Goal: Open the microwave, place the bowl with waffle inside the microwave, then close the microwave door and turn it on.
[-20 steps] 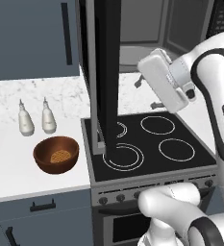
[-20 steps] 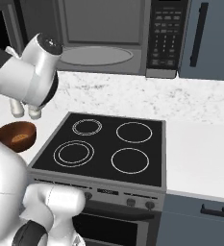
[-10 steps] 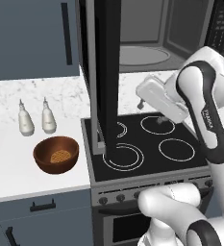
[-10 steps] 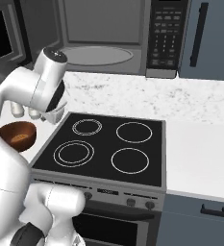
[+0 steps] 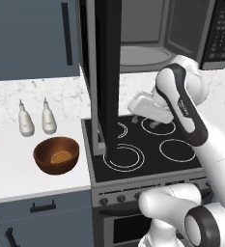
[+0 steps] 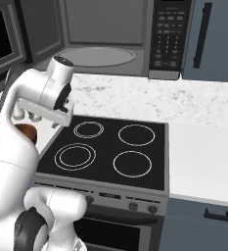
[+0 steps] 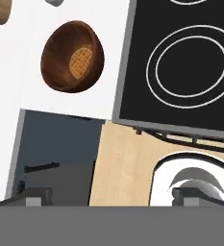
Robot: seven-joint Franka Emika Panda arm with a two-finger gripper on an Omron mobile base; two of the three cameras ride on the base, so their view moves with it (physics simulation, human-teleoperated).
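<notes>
The microwave [image 5: 147, 43] stands open, grey interior and round turntable [image 6: 98, 56] showing, button panel [image 6: 167, 34] at its right. The microwave door [image 5: 106, 72] is swung out, edge-on over the stove's left side. The reddish-brown bowl [image 5: 56, 155] sits on the white counter left of the stove, with the golden waffle [image 5: 61, 157] lying in it. In the hand view the bowl [image 7: 71, 56] and waffle [image 7: 80, 61] lie upper left. My gripper [image 5: 144, 120] hovers above the stove's back burners, right of the door; it is open, fingertips [image 7: 34, 194] far apart, nothing between them.
The black four-burner stove [image 5: 147, 149] lies under the hand. Two white bottles [image 5: 24, 120] [image 5: 49, 118] stand on the counter just behind the bowl. Blue-grey cabinets [image 5: 32, 38] hang above. The open door stands between my hand and the bowl. White counter [image 6: 203, 157] extends right of the stove.
My hand has come down and swung left, from high at the right beside the microwave to low over the stove's back burners. Bowl, waffle and door have not moved.
</notes>
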